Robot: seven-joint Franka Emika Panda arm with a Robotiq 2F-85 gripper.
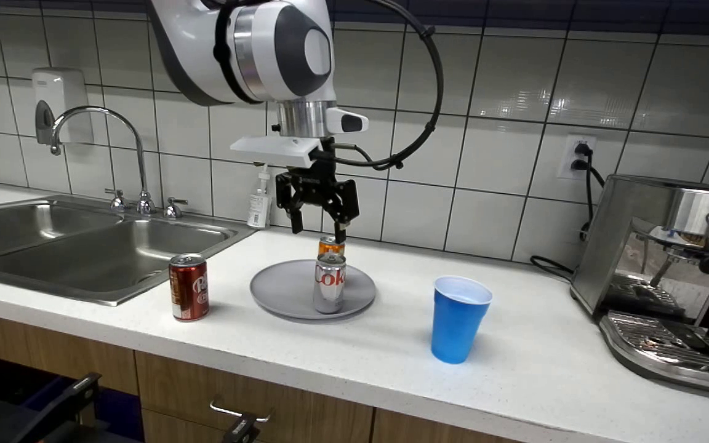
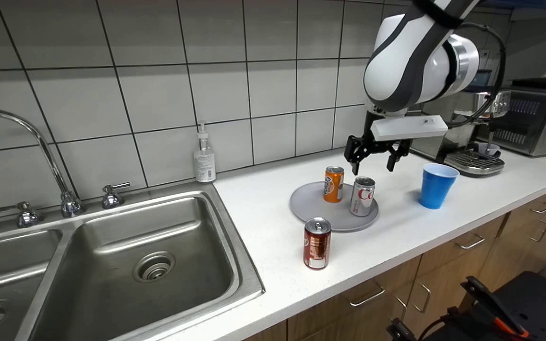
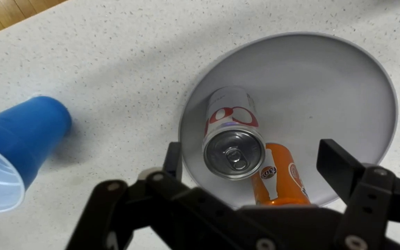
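My gripper [image 1: 319, 232] is open above the grey plate [image 1: 280, 288], its fingers [image 3: 339, 166] wide apart with nothing between them. A silver Coke can [image 1: 329, 294] stands upright on the plate, and an orange Fanta can [image 2: 333, 185] stands beside it toward the wall. From the wrist, the Coke can [image 3: 234, 152] and the Fanta can [image 3: 281, 177] appear below the gap between the fingers; the gripper's body hides part of the Fanta can. A dark red Dr Pepper can [image 2: 317, 246] stands on the counter off the plate, on the sink side. A blue cup [image 2: 436, 187] stands upright on the opposite side.
A steel sink [image 2: 249, 279] with a curved faucet [image 1: 139, 154] is set into the counter. Against the tiled wall stands a soap bottle [image 2: 204, 161]. An espresso machine [image 1: 656, 246] sits past the cup, and a microwave [image 2: 533, 123] farther along.
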